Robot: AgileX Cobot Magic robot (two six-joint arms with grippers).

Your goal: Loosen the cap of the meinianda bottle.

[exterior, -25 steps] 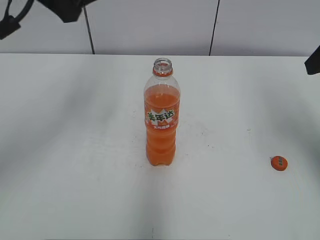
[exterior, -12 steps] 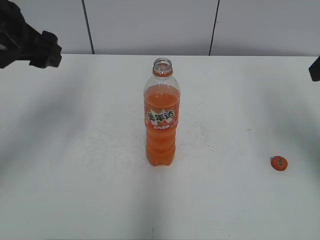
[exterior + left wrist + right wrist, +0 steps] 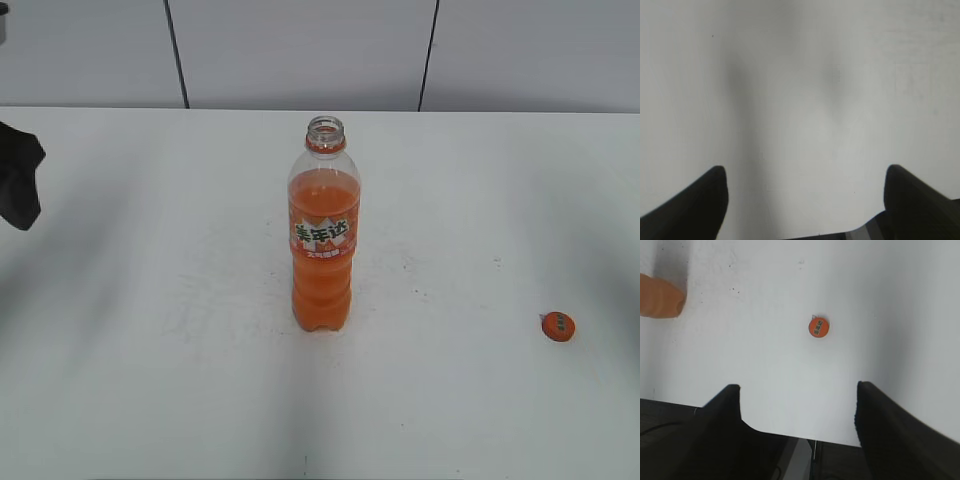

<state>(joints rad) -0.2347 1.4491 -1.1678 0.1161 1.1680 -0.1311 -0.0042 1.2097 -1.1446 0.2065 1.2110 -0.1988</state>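
The meinianda bottle (image 3: 323, 230) stands upright in the middle of the white table, its mouth open with no cap on it. Its orange base shows at the left edge of the right wrist view (image 3: 660, 301). The orange cap (image 3: 559, 326) lies on the table at the right, far from the bottle, and it also shows in the right wrist view (image 3: 818, 327). My left gripper (image 3: 805, 172) is open and empty over bare table. A dark part of the left arm (image 3: 18, 185) shows at the far left. My right gripper (image 3: 799, 387) is open and empty, short of the cap near the table's edge.
The white table (image 3: 150, 330) carries only the bottle and the cap. A grey panelled wall (image 3: 300, 50) runs behind its far edge. The table's near edge (image 3: 790, 437) shows between the right fingers.
The left arm has dropped from the upper left corner to the left edge of the exterior view. The right arm has left the exterior view. Bottle and cap have not moved.
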